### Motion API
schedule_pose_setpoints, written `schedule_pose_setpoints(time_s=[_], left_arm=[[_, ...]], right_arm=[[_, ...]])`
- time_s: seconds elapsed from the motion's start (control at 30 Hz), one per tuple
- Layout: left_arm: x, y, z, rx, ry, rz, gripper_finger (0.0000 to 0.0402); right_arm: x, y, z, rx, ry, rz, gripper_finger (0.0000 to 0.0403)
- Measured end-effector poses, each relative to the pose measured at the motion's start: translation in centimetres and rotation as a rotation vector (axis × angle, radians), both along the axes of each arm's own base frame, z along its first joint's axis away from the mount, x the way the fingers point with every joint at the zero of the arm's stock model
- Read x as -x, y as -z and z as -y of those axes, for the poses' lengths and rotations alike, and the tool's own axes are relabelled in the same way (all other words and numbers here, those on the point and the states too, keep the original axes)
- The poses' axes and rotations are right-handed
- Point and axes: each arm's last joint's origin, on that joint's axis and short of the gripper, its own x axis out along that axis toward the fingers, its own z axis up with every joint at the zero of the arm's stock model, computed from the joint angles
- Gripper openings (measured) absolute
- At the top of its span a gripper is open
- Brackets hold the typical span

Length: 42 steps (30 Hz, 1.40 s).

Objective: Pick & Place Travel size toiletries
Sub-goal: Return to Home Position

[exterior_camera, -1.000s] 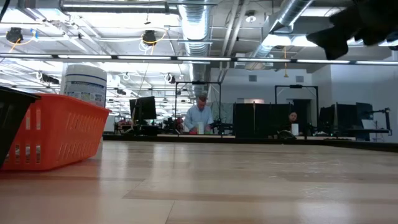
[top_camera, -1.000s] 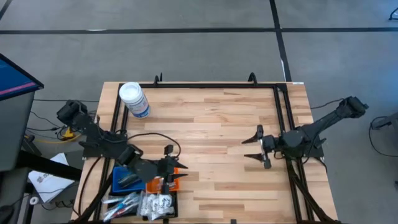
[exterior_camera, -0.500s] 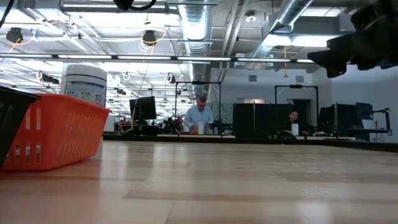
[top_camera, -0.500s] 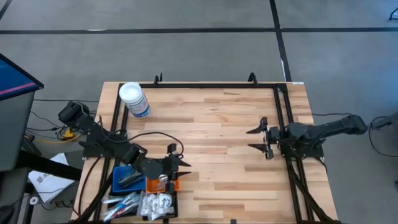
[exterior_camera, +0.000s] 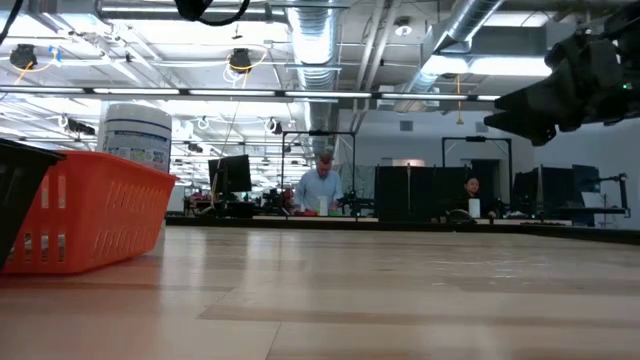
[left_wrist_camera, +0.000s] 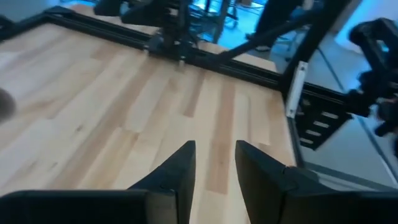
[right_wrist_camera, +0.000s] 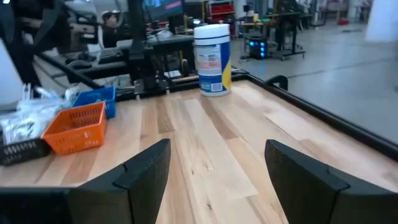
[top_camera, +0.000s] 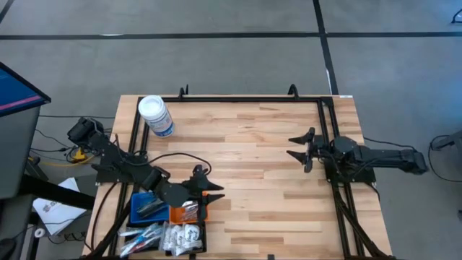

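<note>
Nearest us, at the 7 o'clock corner of the worktop (top_camera: 245, 144) in the high view, stood three baskets, and the travel size toiletries (top_camera: 148, 235) all lay inside them. Slim silvery-blue sticks and white packets (top_camera: 186, 235) filled the black basket (top_camera: 204, 238). A few dark pieces sat in the blue basket (top_camera: 136, 198), and something small and shiny lay in the orange basket (top_camera: 175, 214).

The left arm (top_camera: 123, 162) held its left jaws high above the boards, right of the orange basket, released to a narrow gap and grasping nothing. From those jaws the toiletries lay toward 7 o'clock, the sticks' long axes running roughly from 2 to 8 o'clock. The left arm was much the nearer. The right arm (top_camera: 375, 155) sat at the 3 o'clock edge, well apart, its right jaws spread wide and bare.

We saw no toiletry loose on the boards, so we judged that the coming move was a retreat, with nothing for the left jaws to clear.

Only the high view showed all the baskets' contents. The low view gave part of the black basket and the orange wall, with the white-lidded jar (top_camera: 155, 115) behind it at 11 o'clock. The left wrist view showed bare boards, the black frame and the other arm. The right wrist view caught the orange and blue baskets, the packets and the jar, and the low view showed a person (exterior_camera: 322, 188) far off in the room.
</note>
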Motion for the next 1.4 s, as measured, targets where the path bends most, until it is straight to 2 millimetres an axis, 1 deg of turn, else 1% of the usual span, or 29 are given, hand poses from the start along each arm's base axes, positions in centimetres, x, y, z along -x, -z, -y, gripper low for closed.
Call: schedule_pose_setpoints(time_s=[0.1, 0.23, 0.3, 0.37, 0.43, 0.53, 0.6, 0.77, 0.9, 1.07, 1.23, 1.27, 1.4], left_arm=[[0.0, -0.3, -0.6, -0.013, -0.027, 0.004, 0.0104], [0.9, -2.0, -1.3, -0.142, 0.023, 0.045, 0.0099], [2.0, -2.7, -1.9, -0.184, 0.047, 0.063, 0.0097], [3.5, -3.4, -2.7, -0.212, 0.113, 0.094, 0.0097], [5.0, -3.4, -3.7, -0.213, 0.18, 0.117, 0.0098], [7.1, -2.6, -5.5, -0.161, 0.233, 0.181, 0.0099], [8.5, -1.9, -6.6, -0.132, 0.236, 0.249, 0.0099], [11.9, 1.5, -8.9, -0.106, 0.198, 0.345, 0.01], [14.0, 3.8, -10.1, -0.072, 0.216, 0.445, 0.01], [15.6, 5.7, -11.0, -0.052, 0.265, 0.515, 0.01], [16.5, 8.0, -11.4, -0.05, 0.264, 0.528, 0.01], [16.6, 8.6, -11.5, -0.051, 0.265, 0.518, 0.01], [16.6, 10.0, -11.5, -0.069, 0.268, 0.384, 0.01]], right_arm=[[0.0, 0.0, 0.2, -0.037, 0.021, 0.006, 0.0255], [0.0, 0.0, 0.3, -0.048, 0.029, 0.01, 0.0255], [0.0, 0.0, 0.3, -0.048, 0.029, 0.009, 0.0255], [0.0, 0.0, 0.3, -0.048, 0.029, 0.009, 0.0255], [0.0, 0.0, 0.3, -0.048, 0.029, 0.009, 0.0255], [0.0, 0.0, 0.3, -0.048, 0.029, 0.009, 0.0255], [0.0, 0.0, 0.3, -0.048, 0.029, 0.009, 0.0255], [0.0, 0.0, 0.3, -0.048, 0.029, 0.009, 0.0255], [0.0, 0.0, 0.3, -0.048, 0.029, 0.009, 0.0255], [0.0, 0.1, 0.3, -0.048, 0.029, 0.008, 0.0255], [0.0, 0.1, 0.3, -0.048, 0.028, 0.009, 0.0255], [0.0, 0.1, 0.3, -0.048, 0.028, 0.008, 0.0255], [0.0, 0.1, 0.3, -0.048, 0.028, 0.008, 0.0255]])
